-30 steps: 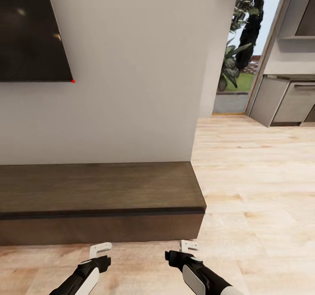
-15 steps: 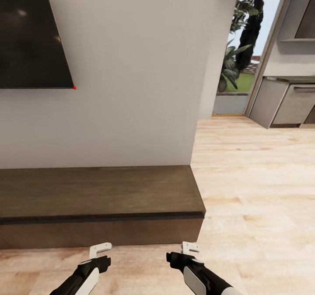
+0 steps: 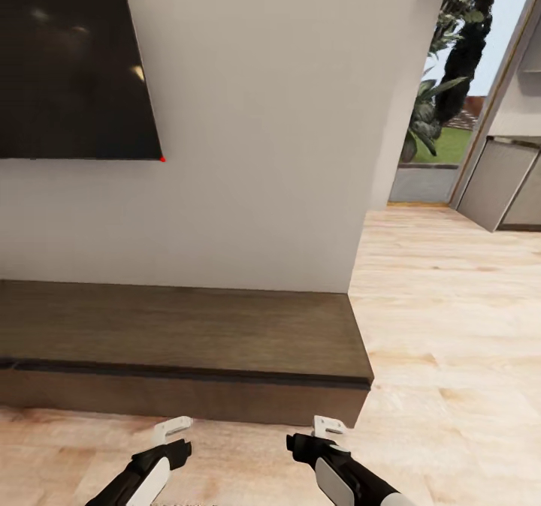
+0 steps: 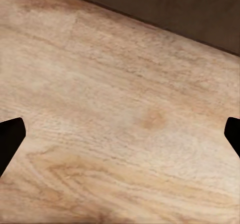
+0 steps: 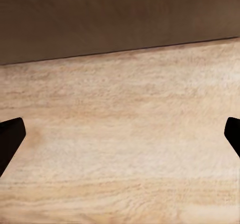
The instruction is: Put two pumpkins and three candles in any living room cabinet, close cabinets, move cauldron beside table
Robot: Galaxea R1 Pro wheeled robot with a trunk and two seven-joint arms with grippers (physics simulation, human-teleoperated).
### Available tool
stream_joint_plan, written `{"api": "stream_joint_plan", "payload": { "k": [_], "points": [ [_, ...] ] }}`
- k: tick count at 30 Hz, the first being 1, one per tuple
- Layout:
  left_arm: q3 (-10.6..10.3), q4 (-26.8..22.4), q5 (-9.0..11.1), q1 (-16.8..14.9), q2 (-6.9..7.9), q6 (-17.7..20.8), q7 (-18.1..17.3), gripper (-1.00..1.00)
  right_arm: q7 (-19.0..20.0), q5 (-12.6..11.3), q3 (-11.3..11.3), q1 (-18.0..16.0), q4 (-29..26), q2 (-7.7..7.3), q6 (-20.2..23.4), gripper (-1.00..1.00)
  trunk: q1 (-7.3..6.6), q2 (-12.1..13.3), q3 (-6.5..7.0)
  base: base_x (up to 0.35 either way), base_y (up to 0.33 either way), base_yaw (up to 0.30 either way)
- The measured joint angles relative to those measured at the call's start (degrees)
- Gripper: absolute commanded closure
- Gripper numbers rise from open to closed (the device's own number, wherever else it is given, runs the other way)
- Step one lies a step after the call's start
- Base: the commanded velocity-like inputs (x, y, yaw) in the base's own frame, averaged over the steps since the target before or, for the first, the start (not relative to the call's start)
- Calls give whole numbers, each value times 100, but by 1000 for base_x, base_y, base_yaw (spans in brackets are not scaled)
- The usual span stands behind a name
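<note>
The cabinet (image 3: 180, 329), a long low dark-brown console with its fronts closed, stands against the white wall just ahead of me. My left gripper (image 3: 171, 431) and right gripper (image 3: 327, 426) hang low over the wood floor, a short way in front of the cabinet's front face. In the left wrist view the left gripper (image 4: 120, 139) is open over bare floor, with the cabinet's base (image 4: 165, 9) beyond it. The right gripper (image 5: 120, 136) is open too, facing the cabinet front (image 5: 120, 19). The pumpkins, candles, cauldron and table are out of view.
A dark TV screen (image 3: 68, 63) hangs on the wall above the cabinet. The cabinet's right end (image 3: 361, 386) meets open wood floor (image 3: 451, 326). Past the wall's corner lie a doorway with plants (image 3: 443, 108) and grey kitchen units (image 3: 503, 187).
The whole picture has shifted right, so the camera has turned left: more TV and cabinet show, less of the kitchen. Both arms hold the same pose.
</note>
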Motion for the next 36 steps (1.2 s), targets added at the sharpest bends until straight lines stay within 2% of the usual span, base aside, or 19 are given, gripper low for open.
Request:
{"api": "stream_joint_plan", "payload": {
  "k": [36],
  "points": [
    [10,3,58,0,10,1,3,-100,-26,37,10,3,17,49,41,-100,-791,1444,646,-4,0,292]
  ]
}}
